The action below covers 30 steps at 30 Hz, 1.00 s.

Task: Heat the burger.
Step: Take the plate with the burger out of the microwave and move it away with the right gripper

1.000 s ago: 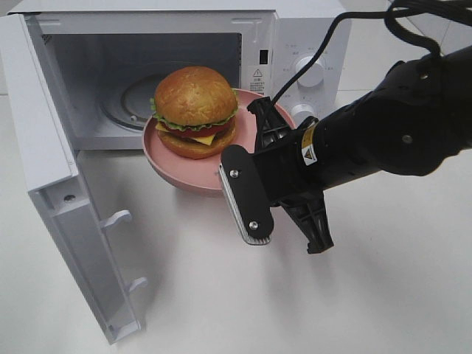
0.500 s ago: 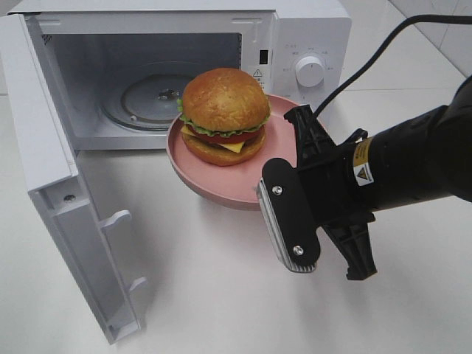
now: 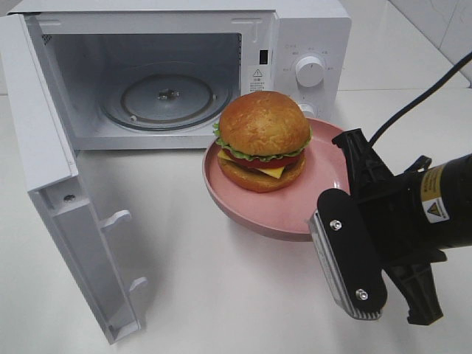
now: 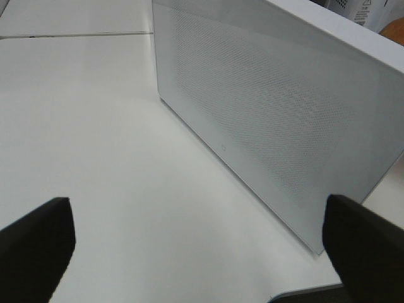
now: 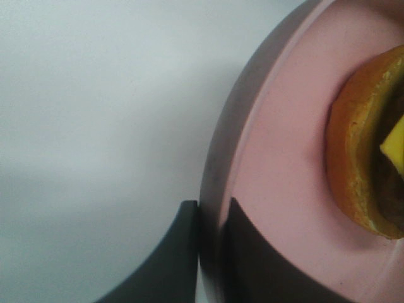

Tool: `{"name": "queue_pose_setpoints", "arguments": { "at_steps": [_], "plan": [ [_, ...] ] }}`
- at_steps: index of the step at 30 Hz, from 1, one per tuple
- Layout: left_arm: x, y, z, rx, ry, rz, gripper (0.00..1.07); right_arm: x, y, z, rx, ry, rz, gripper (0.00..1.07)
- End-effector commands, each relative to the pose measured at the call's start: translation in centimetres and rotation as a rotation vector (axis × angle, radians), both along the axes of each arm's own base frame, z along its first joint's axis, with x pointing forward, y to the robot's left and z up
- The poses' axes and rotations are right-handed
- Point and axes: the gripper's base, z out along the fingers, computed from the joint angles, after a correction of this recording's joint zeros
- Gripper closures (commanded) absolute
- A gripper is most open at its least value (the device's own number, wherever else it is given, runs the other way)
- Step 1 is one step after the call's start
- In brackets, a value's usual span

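The burger (image 3: 262,136), a golden bun with lettuce, tomato and cheese, sits on a pink plate (image 3: 243,199) outside the white microwave (image 3: 310,37), in front of its control panel. My right gripper (image 3: 341,184) is shut on the plate's right rim; in the right wrist view its dark fingers (image 5: 246,252) pinch the plate (image 5: 284,158) rim beside the burger (image 5: 363,158). The left gripper (image 4: 202,246) is open, its fingertips (image 4: 38,233) far apart and empty, facing the outside of the microwave's open door. It does not show in the exterior high view.
The microwave door (image 3: 51,184) stands wide open at the left, reaching toward the table's front. Inside lies the glass turntable (image 3: 166,96), bare. Two knobs (image 3: 310,70) sit on the panel behind the plate. A black cable (image 3: 420,96) trails from the right arm.
The right gripper has carried the plate with the burger rightward and toward the front, away from the microwave's opening. The left gripper's earlier state is not shown.
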Motion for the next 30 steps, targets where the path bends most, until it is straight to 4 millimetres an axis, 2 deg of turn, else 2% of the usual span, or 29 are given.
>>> {"name": "queue_pose_setpoints", "arguments": {
  "at_steps": [1,3,13,19,21,30],
  "plan": [
    [-0.2,0.0,0.0,-0.004,-0.023,0.003,0.07,0.0,-0.1,1.3,0.051,-0.071,0.002,1.07],
    [-0.2,0.0,0.0,-0.004,-0.023,0.003,0.07,-0.5,-1.0,2.2,0.038,-0.08,-0.036,1.07],
    [-0.2,0.0,0.0,-0.004,-0.023,0.003,0.07,-1.3,-2.9,3.6,0.016,-0.093,-0.169,1.07],
    [-0.2,0.0,0.0,-0.004,-0.023,0.003,0.07,-1.6,-3.8,3.9,-0.005,-0.089,-0.259,1.07],
    [-0.2,0.0,0.0,-0.004,-0.023,0.003,0.07,-1.5,-4.4,3.9,0.001,-0.082,-0.376,1.07],
    [-0.2,0.0,0.0,-0.004,-0.023,0.003,0.07,-1.2,-5.4,4.1,-0.002,-0.113,-0.554,1.07]
  ]
}}
